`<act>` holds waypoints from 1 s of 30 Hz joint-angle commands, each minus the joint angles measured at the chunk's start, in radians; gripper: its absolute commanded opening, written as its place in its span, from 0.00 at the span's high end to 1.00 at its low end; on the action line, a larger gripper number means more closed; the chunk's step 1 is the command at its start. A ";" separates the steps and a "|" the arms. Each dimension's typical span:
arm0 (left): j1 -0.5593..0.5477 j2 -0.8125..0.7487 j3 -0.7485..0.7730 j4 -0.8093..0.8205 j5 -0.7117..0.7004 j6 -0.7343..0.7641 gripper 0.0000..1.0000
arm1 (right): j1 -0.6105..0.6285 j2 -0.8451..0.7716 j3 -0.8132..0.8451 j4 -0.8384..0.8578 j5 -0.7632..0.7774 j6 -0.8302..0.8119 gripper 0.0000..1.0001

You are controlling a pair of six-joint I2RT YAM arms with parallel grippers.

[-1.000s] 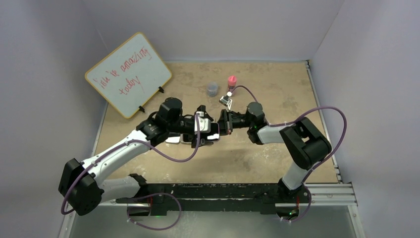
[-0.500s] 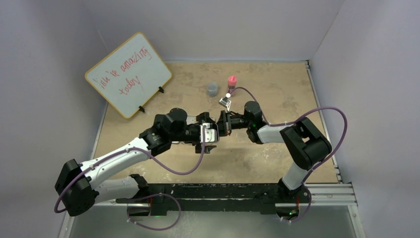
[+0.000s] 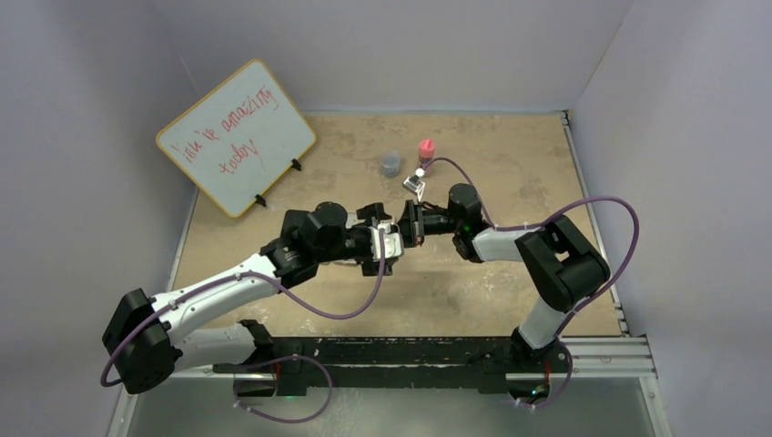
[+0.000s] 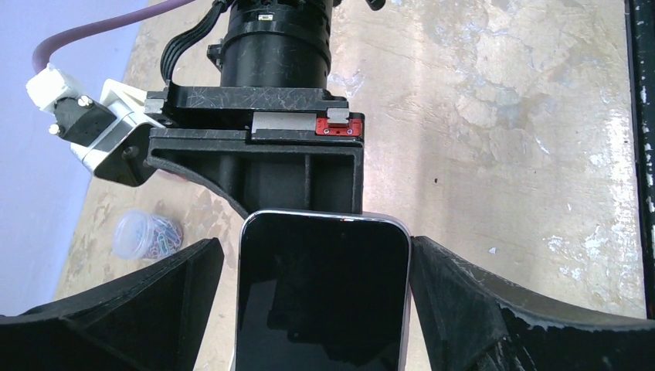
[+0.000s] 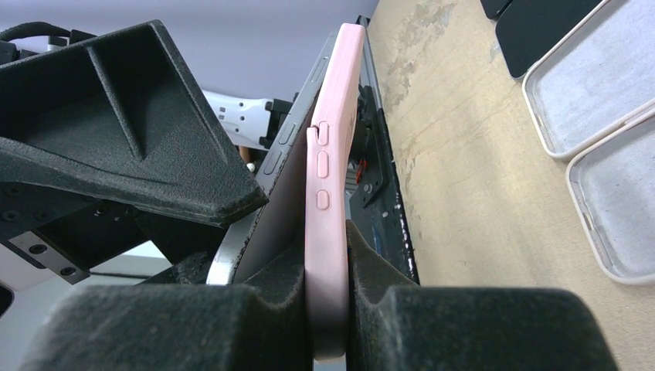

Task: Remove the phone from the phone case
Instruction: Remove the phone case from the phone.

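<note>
My right gripper [image 5: 328,297] is shut on the lower end of a pink phone case [image 5: 334,154], which it holds on edge above the table. The phone [image 5: 297,135] leans out of the case at the end near my right gripper, and a wedge-shaped gap shows between them. In the left wrist view the phone's black screen [image 4: 323,301] lies between my left gripper's [image 4: 317,247] fingers. That gripper is open. One finger [image 4: 463,294] rests against the phone's edge, and a sliver of table shows beside the other finger [image 4: 178,294]. From above, the left gripper [image 3: 387,241] and the right gripper [image 3: 414,223] meet nose to nose.
A whiteboard [image 3: 235,137] leans at the back left. A grey cup [image 3: 391,164] and a red-capped bottle [image 3: 425,148] sit behind the grippers. A tub of paper clips [image 4: 147,234] is nearby. Two empty white cases [image 5: 595,85] lie on the table.
My left arm has moved only slightly, keeping its gripper around the phone and close against the right gripper. The right gripper has held its grip and shifted slightly.
</note>
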 commanded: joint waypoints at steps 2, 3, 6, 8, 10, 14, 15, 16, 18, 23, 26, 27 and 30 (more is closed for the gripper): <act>-0.013 0.003 -0.014 0.034 -0.062 0.005 0.08 | 0.008 -0.021 0.054 0.055 -0.002 -0.006 1.00; -0.013 0.004 -0.015 0.034 -0.064 0.008 0.08 | 0.008 -0.023 0.056 0.052 -0.002 -0.007 1.00; -0.015 0.006 -0.015 0.036 -0.051 0.006 0.09 | 0.011 -0.022 0.059 0.045 -0.001 -0.009 1.00; -0.015 0.017 -0.014 0.032 -0.046 0.005 0.10 | 0.014 -0.022 0.059 0.043 0.001 -0.012 1.00; -0.016 0.032 -0.012 0.027 -0.042 0.003 0.12 | 0.015 -0.021 0.061 0.043 0.001 -0.011 1.00; -0.015 0.054 -0.003 0.020 -0.035 -0.007 0.19 | 0.017 -0.022 0.063 0.043 0.001 -0.011 1.00; -0.015 0.059 0.000 0.014 -0.035 -0.008 0.20 | 0.017 -0.023 0.065 0.045 -0.001 -0.012 1.00; -0.015 0.066 0.004 0.008 -0.037 -0.009 0.22 | 0.017 -0.024 0.065 0.045 -0.003 -0.011 1.00; -0.016 0.078 0.008 0.006 -0.049 -0.008 0.28 | 0.016 -0.029 0.065 0.043 -0.005 -0.011 1.00; -0.011 0.059 0.018 -0.019 -0.049 -0.029 0.57 | 0.017 -0.034 0.065 0.009 -0.009 -0.036 1.00; 0.005 0.021 0.011 -0.012 -0.026 -0.049 0.74 | 0.016 -0.032 0.061 -0.012 -0.004 -0.057 1.00; 0.014 0.008 0.009 -0.011 -0.014 -0.056 0.78 | 0.017 -0.032 0.060 -0.019 -0.004 -0.066 1.00; 0.052 -0.029 0.004 0.035 0.036 -0.081 0.92 | 0.016 -0.031 0.058 -0.063 -0.005 -0.105 1.00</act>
